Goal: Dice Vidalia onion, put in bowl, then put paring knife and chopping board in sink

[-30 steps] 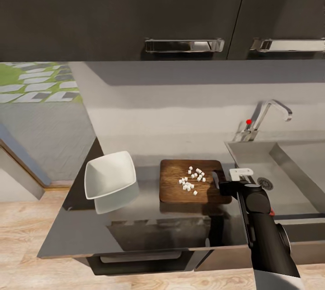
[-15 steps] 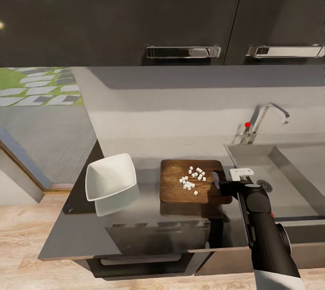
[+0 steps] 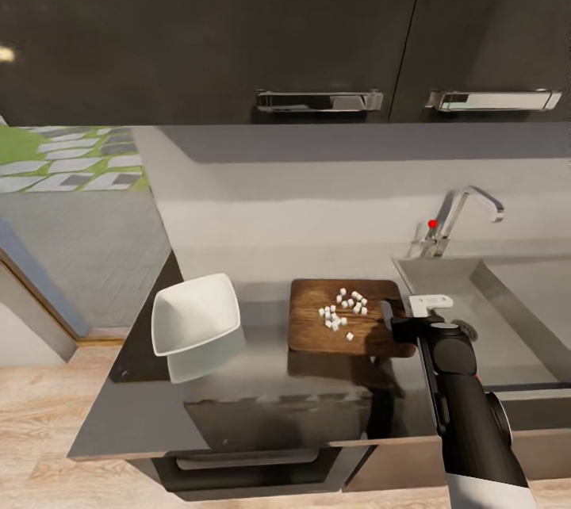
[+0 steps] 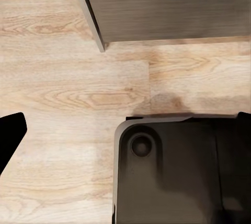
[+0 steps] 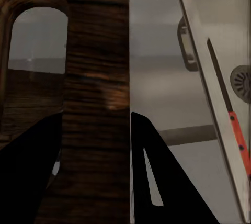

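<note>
1. The right arm reaches forward from the lower right of the head view, its black forearm rising to a white-capped wrist; the right gripper [image 3: 403, 327] sits at the handle end of the rectangular brown wooden chopping board [image 3: 317, 331]
2. In the right wrist view the right gripper [image 5: 97, 130] has its two dark fingers [image 5: 157, 182] on either side of the chopping board's [image 5: 97, 62] short edge, next to the arched handle slot [image 5: 39, 38]; the fingers straddle the wood and hold it
3. The board is held just above the smooth grey reflective desk [image 3: 262, 390], between the shallow white squarish bowl [image 3: 194, 313] and the grey steel sink [image 3: 515, 295]; small white onion dice [image 3: 342, 309] are scattered over its middle
4. The bowl stands near the desk's left end, apart from the board
5. The right wrist view adds the paring knife [image 5: 230, 109], with a dark blade and an orange-red handle, lying in the sink by the round drain [image 5: 243, 80]
6. The head view adds the chrome tap with a red knob [image 3: 464, 212] behind the sink and dark upper cabinets [image 3: 238, 25]
7. The left wrist view looks down on the light wooden floor [image 4: 68, 93] and a dark rounded part of the robot [image 4: 178, 171]; the left gripper's state cannot be told
</note>
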Available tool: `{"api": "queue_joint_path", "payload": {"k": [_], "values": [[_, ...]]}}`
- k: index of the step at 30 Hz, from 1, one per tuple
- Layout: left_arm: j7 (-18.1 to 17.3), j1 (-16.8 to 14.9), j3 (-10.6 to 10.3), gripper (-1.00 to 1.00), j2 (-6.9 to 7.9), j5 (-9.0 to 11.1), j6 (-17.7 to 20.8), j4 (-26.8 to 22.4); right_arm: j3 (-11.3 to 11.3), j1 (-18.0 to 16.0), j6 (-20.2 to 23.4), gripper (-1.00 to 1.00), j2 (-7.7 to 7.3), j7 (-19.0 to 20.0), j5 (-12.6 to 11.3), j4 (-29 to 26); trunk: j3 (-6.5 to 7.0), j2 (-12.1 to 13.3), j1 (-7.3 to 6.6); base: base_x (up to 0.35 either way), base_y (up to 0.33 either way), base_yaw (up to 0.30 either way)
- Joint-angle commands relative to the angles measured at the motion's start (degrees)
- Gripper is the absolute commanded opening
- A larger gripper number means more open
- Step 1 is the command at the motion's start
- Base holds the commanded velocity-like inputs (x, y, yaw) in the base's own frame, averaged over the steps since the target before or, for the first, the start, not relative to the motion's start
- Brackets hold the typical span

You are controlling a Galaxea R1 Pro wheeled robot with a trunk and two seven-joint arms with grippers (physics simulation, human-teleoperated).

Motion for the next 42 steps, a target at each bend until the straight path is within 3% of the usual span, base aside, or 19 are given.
{"api": "queue_joint_path", "payload": {"k": [1, 18, 42], "values": [[0.55, 0.01, -0.49, 1.00, 0.07, 0.17, -0.06, -0.12, -0.09, -0.05, 0.19, -1.00, 0.05, 0.45, 0.50, -0.18, -0.01, -0.10, 0.04, 0.000, 0.000, 0.000], [0.55, 0.00, -0.49, 1.00, 0.07, 0.17, 0.02, -0.12, 0.00, -0.05, 0.19, -1.00, 0.13, 0.17, 0.46, -0.65, 1.53, -0.10, 0.04, 0.000, 0.017, 0.000], [0.53, -0.08, -0.49, 1.00, 0.07, 0.17, 0.08, -0.06, 0.17, -0.05, 0.19, -1.00, 0.13, 0.17, 0.45, -0.87, 3.70, -0.10, 0.04, 0.000, 0.254, 0.000]]}}
